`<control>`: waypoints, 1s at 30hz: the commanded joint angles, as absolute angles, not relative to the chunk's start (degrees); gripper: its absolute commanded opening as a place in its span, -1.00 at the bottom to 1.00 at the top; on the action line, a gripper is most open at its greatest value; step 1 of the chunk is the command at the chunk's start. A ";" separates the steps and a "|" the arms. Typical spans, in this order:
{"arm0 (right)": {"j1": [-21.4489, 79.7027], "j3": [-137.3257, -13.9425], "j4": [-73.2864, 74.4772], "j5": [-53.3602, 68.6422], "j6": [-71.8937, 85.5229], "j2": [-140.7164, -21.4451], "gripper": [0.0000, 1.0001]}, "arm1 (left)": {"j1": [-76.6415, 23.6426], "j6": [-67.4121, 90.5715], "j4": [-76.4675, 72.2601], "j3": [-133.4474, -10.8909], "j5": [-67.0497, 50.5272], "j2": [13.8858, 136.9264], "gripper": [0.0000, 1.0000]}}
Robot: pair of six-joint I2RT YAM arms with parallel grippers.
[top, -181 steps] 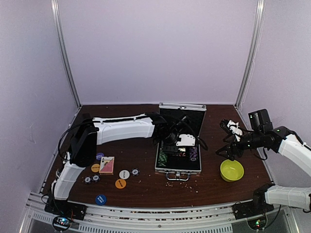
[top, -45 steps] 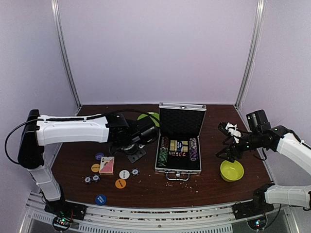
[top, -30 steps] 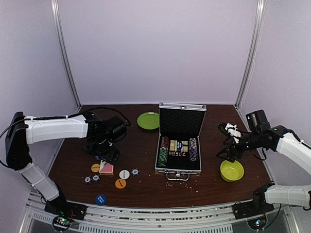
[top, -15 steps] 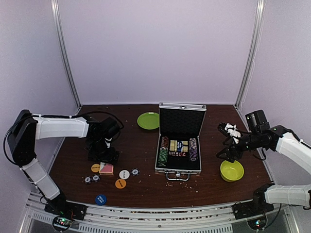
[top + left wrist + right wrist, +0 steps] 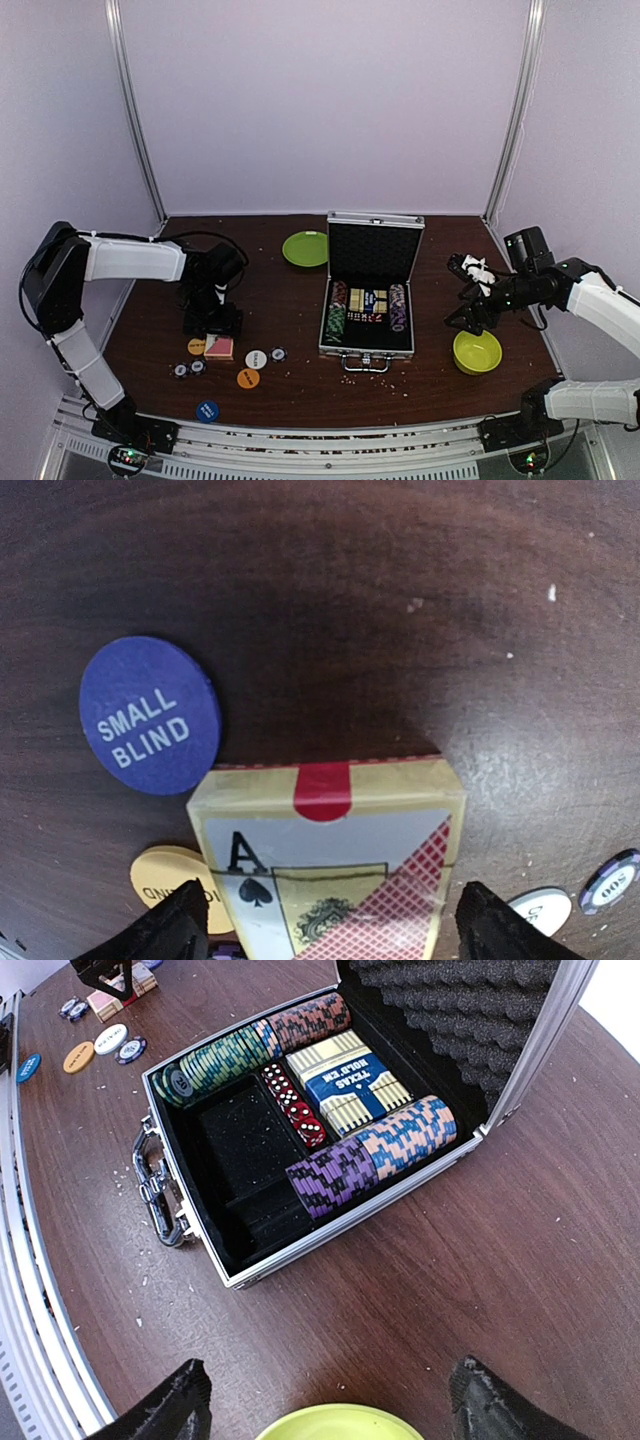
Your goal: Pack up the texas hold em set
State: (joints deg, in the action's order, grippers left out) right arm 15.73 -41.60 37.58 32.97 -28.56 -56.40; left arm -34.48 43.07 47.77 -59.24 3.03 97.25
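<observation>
Near the worktop's (image 5: 300,300) left edge, your left fingers (image 5: 180,925) spread over the unpacked deck (image 5: 330,865), discs (image 5: 150,715) beside; right fingers (image 5: 175,1400) spread, empty.

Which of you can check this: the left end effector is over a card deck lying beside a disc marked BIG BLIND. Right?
Not quite. The left wrist view shows the disc reads SMALL BLIND, not BIG BLIND. The left end effector is indeed over the card deck lying beside it.
</observation>
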 commanded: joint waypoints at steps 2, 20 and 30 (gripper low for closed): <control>15.47 -41.33 38.23 32.34 -29.36 -56.01 0.65 | -34.06 44.83 46.49 -59.25 2.55 98.49 0.77; 15.47 -41.32 38.49 32.17 -29.53 -55.87 0.65 | -34.09 42.43 45.97 -60.13 0.22 99.60 0.34; 15.47 -41.38 38.32 31.84 -29.61 -55.85 0.65 | -40.90 27.11 50.40 -73.62 6.33 96.21 0.20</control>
